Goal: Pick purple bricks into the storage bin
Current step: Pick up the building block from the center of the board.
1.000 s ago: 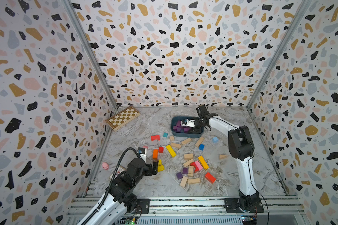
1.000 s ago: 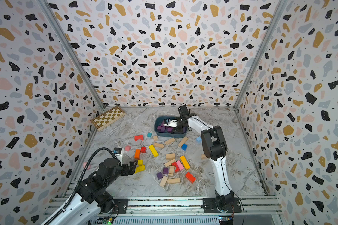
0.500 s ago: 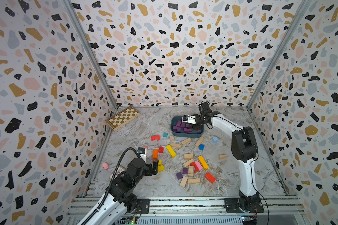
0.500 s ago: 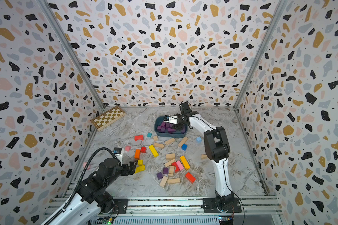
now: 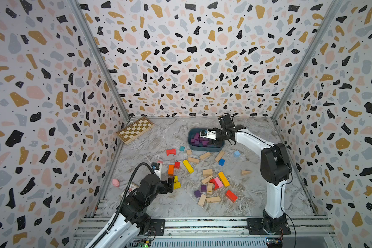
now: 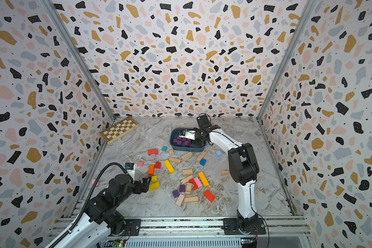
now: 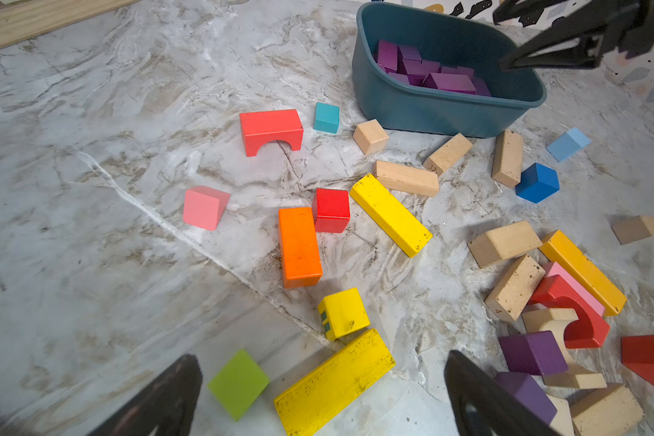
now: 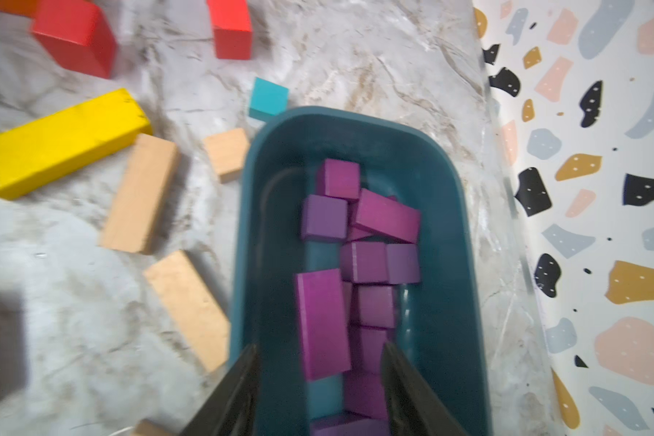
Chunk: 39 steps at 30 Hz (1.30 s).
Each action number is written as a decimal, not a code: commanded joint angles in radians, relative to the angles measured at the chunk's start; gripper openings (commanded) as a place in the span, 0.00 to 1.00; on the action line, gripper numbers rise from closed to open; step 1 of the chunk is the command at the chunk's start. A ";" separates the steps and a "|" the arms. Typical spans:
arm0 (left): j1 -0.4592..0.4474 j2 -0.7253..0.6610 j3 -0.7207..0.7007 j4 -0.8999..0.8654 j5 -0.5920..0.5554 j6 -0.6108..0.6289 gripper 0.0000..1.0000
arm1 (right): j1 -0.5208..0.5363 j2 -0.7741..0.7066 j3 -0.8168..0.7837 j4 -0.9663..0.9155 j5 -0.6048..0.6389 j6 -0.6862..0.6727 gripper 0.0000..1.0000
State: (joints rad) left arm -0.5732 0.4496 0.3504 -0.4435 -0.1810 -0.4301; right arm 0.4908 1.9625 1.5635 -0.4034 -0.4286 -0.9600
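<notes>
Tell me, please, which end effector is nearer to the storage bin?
Right. The right end effector hangs over the storage bin, above the purple bricks inside; the left end effector is well away, beside a yellow block.

Purple bricks (image 8: 359, 260), from magenta to violet, are shown inside a dark teal storage bin (image 8: 446, 226) on a desk (image 5: 159, 139) marbled grey and white. Nearer, a yellow bar (image 7: 390, 214), an orange block (image 7: 299, 247) and a red arch (image 7: 270, 130) are seen. At far left, a chessboard (image 5: 135, 129) is checked tan and cream. The walls (image 5: 191, 64) are speckled black, ochre, pink and grey.
</notes>
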 commanded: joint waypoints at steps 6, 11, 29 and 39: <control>-0.002 -0.002 0.001 0.037 0.008 0.016 0.99 | 0.199 -0.304 -0.306 0.072 0.087 0.112 0.54; -0.002 -0.008 -0.001 0.035 0.007 0.016 0.99 | 0.318 -0.431 -0.515 0.110 0.116 0.210 0.54; -0.002 -0.005 -0.001 0.037 0.009 0.016 0.99 | 0.492 -0.487 -0.761 0.191 0.166 0.412 0.51; -0.002 0.001 0.001 0.040 0.010 0.017 0.99 | 0.491 -0.466 -0.766 0.212 0.196 0.423 0.54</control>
State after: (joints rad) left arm -0.5732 0.4500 0.3504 -0.4427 -0.1734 -0.4297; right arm 0.9802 1.4902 0.8024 -0.1959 -0.2478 -0.5533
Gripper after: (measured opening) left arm 0.990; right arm 0.538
